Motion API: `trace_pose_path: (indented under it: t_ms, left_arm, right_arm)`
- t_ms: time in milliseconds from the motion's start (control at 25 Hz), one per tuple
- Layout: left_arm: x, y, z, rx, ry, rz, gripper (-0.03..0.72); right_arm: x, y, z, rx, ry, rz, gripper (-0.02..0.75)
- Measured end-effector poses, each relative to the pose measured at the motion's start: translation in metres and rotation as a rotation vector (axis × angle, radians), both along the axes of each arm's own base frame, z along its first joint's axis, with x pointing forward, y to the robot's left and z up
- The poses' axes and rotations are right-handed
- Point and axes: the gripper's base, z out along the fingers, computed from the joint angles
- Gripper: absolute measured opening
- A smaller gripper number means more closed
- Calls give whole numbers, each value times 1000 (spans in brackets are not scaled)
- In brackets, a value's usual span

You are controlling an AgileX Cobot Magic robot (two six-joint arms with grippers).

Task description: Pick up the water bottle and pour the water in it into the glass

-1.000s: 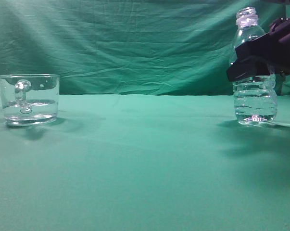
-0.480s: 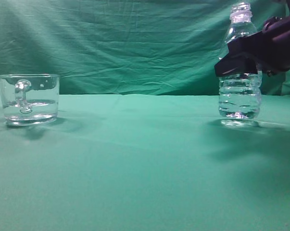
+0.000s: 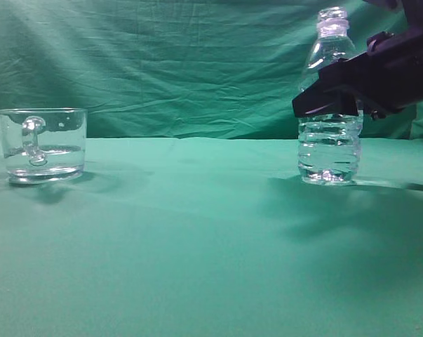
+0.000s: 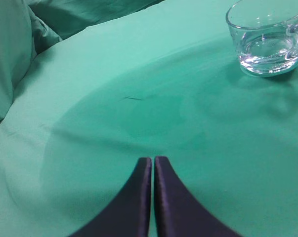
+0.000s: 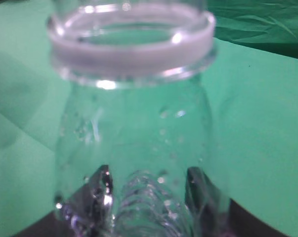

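Water bottle (image 3: 329, 105) upright, neck up, in right end effector (image 3: 328, 105).

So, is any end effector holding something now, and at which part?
The right end effector holds the water bottle at its waist, below the shoulders. The left end effector is shut and holds nothing.

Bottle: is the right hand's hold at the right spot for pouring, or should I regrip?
Keep it. The right hand clamps the bottle side-on at its waist, below the rounded shoulders and above the ribbed lower body. There the sides are narrow enough to pinch, and the capless neck stays clear for tipping toward the glass. It looks secure, though contact is partly hidden.
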Motion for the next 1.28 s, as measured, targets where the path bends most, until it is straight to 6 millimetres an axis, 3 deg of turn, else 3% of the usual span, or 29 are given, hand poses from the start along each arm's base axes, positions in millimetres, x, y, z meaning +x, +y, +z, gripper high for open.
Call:
trace_pose_path:
  t_ms: [40, 360, 440, 520, 720, 1000, 1200, 1280]
  left_arm:
    - [0, 0, 0, 0, 0, 0, 0]
    - [0, 0, 0, 0, 0, 0, 0]
    - [0, 0, 0, 0, 0, 0, 0]
    - [0, 0, 0, 0, 0, 0, 0]
    - [0, 0, 0, 0, 0, 0, 0]
    - [0, 0, 0, 0, 0, 0, 0]
    - [0, 0, 0, 0, 0, 0, 0]
    - [0, 0, 0, 0, 0, 0, 0]
  right_arm:
    - [0, 0, 0, 0, 0, 0, 312]
    - [0, 0, 2, 29, 8, -7, 647]
    - [0, 0, 10, 56, 5, -15, 644]
    - [-2, -1, 25, 69, -24, -23, 687]
    - [-13, -7, 82, 68, -144, -60, 670]
    - [-49, -22, 156, 37, -262, -150, 410]
    - [-90, -30, 201, 39, -356, -149, 86]
    - [-109, -32, 218, 52, -415, -127, 33]
